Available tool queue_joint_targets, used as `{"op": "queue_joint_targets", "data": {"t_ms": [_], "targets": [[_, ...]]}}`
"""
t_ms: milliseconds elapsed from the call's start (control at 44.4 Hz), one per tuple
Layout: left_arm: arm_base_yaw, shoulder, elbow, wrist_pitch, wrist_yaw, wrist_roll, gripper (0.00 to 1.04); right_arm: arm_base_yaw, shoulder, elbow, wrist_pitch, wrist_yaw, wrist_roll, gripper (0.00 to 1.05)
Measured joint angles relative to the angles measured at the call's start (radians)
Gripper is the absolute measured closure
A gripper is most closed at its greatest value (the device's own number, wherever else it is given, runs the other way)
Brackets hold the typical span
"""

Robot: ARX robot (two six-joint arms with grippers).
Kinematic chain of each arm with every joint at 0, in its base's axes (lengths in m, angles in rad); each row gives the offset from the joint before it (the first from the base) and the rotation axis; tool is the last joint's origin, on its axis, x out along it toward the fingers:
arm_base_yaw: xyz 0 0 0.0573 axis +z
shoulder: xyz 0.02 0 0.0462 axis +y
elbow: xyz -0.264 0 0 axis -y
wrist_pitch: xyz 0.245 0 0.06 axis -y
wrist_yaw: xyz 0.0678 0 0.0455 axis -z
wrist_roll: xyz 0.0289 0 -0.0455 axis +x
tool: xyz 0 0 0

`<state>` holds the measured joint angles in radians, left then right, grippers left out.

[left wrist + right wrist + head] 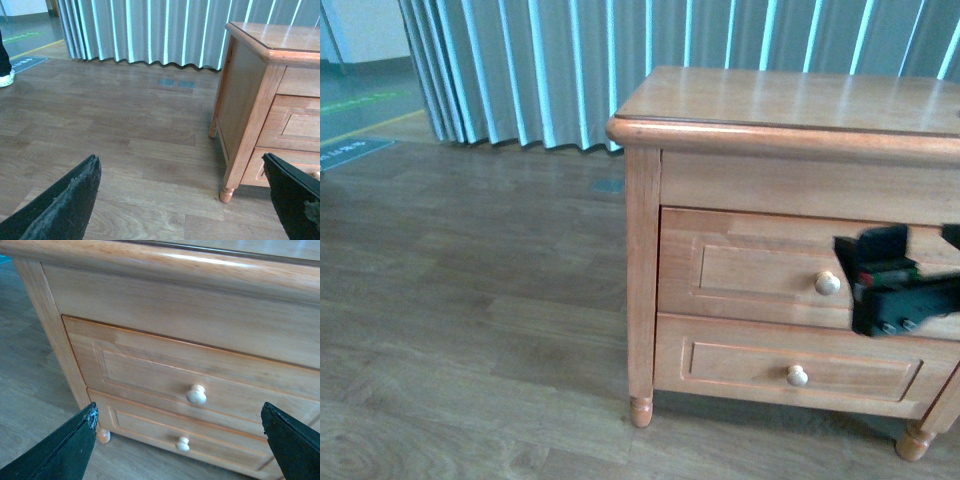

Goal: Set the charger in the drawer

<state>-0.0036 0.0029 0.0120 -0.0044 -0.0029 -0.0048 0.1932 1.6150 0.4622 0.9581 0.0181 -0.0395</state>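
Right claw [900,290] hangs released, fingers [70,450] spread wide, nothing between them, just in front of the drawer [760,265] and right of its round knob [828,283]. Drawer sits shut in the upper slot of the wooden cabinet [790,100], above a similar lower drawer [750,365]. Left claw [185,210] likewise released and empty, over the wood floor [125,130] left of the cabinet. No charger visible in any view. Grey curtain [540,60] far behind.
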Motion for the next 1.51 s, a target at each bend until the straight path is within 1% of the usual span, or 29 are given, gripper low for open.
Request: {"op": "queue_joint_targets", "data": {"t_ms": [203,270,315,383,451,541,676,721,766,789,1037,1082,1239,1465,1510], "targets": [[0.000,0.000,0.000,0.000,0.000,0.000,0.06,-0.094,-0.335,-0.155,-0.177,-0.074,0.034,0.08],[0.000,0.000,0.000,0.000,0.000,0.000,0.06,-0.135,-0.479,-0.184,-0.289,-0.113,0.050,0.08],[0.000,0.000,0.000,0.000,0.000,0.000,0.06,-0.169,-0.603,-0.196,-0.399,-0.145,0.071,0.08],[0.000,0.000,0.000,0.000,0.000,0.000,0.06,-0.200,-0.717,-0.203,-0.505,-0.183,0.093,0.08],[0.000,0.000,0.000,0.000,0.000,0.000,0.06,-0.220,-0.816,-0.211,-0.594,-0.186,0.102,0.08],[0.000,0.000,0.000,0.000,0.000,0.000,0.06,-0.229,-0.872,-0.217,-0.619,-0.186,0.109,0.08],[0.000,0.000,0.000,0.000,0.000,0.000,0.06,-0.229,-0.871,-0.218,-0.620,-0.184,0.112,0.08],[0.000,0.000,0.000,0.000,0.000,0.000,0.06,-0.208,-0.868,-0.260,-0.502,-0.082,0.087,0.17],[0.000,0.000,0.000,0.000,0.000,0.000,0.06,-0.200,-0.879,-0.294,-0.422,-0.033,0.069,0.26],[0.000,0.000,0.000,0.000,0.000,0.000,0.06,-0.199,-0.885,-0.302,-0.409,-0.025,0.065,0.29],[0.000,0.000,0.000,0.000,0.000,0.000,0.06,-0.196,-0.986,-0.365,-0.436,-0.019,0.046,0.68],[0.000,0.000,0.000,0.000,0.000,0.000,0.06,-0.196,-1.015,-0.378,-0.452,-0.019,0.044,0.79],[0.000,0.000,0.000,0.000,0.000,0.000,0.06,-0.196,-1.083,-0.398,-0.494,-0.019,0.043,1.04],[0.000,0.000,0.000,0.000,0.000,0.000,0.06,-0.196,-1.173,-0.423,-0.560,-0.019,0.040,1.03],[0.000,0.000,0.000,0.000,0.000,0.000,0.06,-0.196,-1.180,-0.435,-0.551,-0.019,0.040,1.03]]}}
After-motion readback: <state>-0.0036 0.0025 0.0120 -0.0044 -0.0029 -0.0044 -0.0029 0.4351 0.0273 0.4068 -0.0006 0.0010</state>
